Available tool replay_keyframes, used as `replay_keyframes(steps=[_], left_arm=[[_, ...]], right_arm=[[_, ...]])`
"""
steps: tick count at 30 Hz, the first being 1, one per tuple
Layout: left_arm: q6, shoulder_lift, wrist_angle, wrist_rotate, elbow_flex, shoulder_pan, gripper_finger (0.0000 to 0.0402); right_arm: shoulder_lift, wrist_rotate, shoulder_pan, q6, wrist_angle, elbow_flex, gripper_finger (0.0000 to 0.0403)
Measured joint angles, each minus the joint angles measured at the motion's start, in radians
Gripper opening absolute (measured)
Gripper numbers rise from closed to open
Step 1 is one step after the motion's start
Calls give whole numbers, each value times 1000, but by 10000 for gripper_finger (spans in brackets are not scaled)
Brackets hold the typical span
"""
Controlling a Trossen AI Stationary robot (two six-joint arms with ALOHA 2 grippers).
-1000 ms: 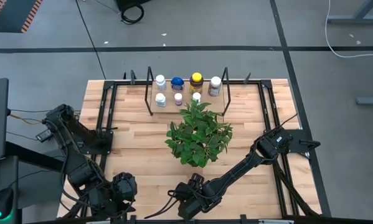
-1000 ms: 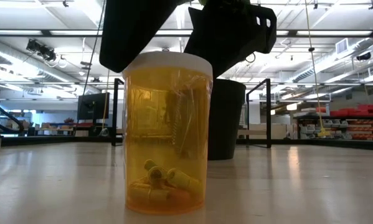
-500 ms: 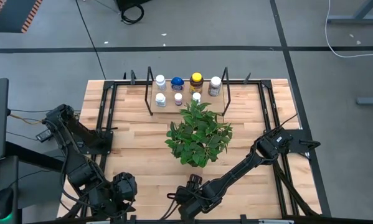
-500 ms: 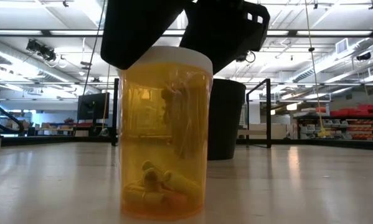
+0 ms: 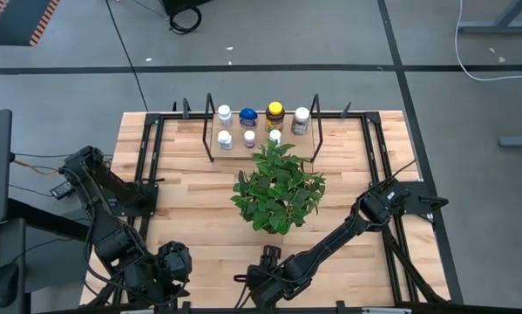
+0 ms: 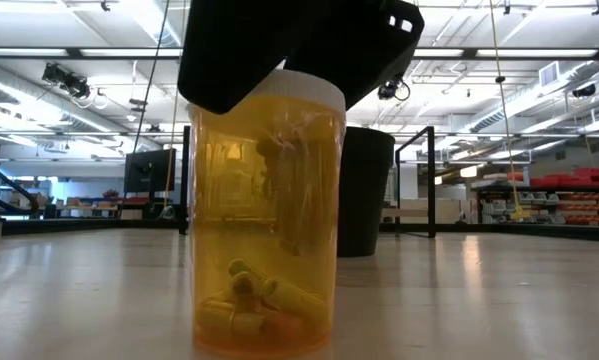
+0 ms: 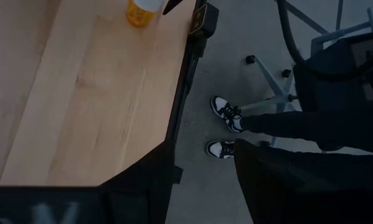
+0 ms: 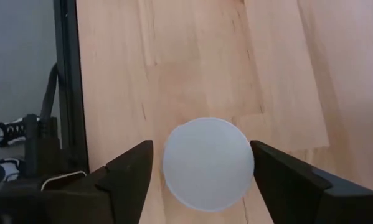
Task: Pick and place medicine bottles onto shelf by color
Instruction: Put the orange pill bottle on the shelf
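- Looking across the pale butcher-block wooden table (image 5: 199, 187), you have the low black wire-frame shelf (image 5: 210, 131) at the far edge, already carrying a row of small pill bottles, with the leafy green potted plant (image 5: 278, 187) just in front of it; the job in hand sits at the near edge instead.
- Your right gripper (image 8: 202, 165) hangs directly over the translucent amber plastic pill bottle with a white cap (image 6: 264, 215), which stands upright on the table, long axis vertical and in line with the approach from above.
- Its two dark fingers (image 8: 130, 171) stand wide apart, one each side of the round cap, clear of it and gripping nothing yet.
- Your left gripper (image 5: 160, 270) waits at the near left corner, farther from the bottle; I cannot tell how its fingers stand.
- Only the right wrist view shows the cap centred between the fingers; the low view shows the bottle resting on the wood with capsules inside; the high view hides it under the arm.
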Motion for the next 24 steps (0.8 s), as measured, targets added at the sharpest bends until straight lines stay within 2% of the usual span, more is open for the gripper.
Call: replay_keyframes(steps=[18,24], left_arm=[[-1,0,-21,0,0,0,172],[-1,0,-32,0,0,0,172]], right_arm=[[-1,-33,4,-4,-12,0,231],[-6,-57,8,51,-86,13,231]])
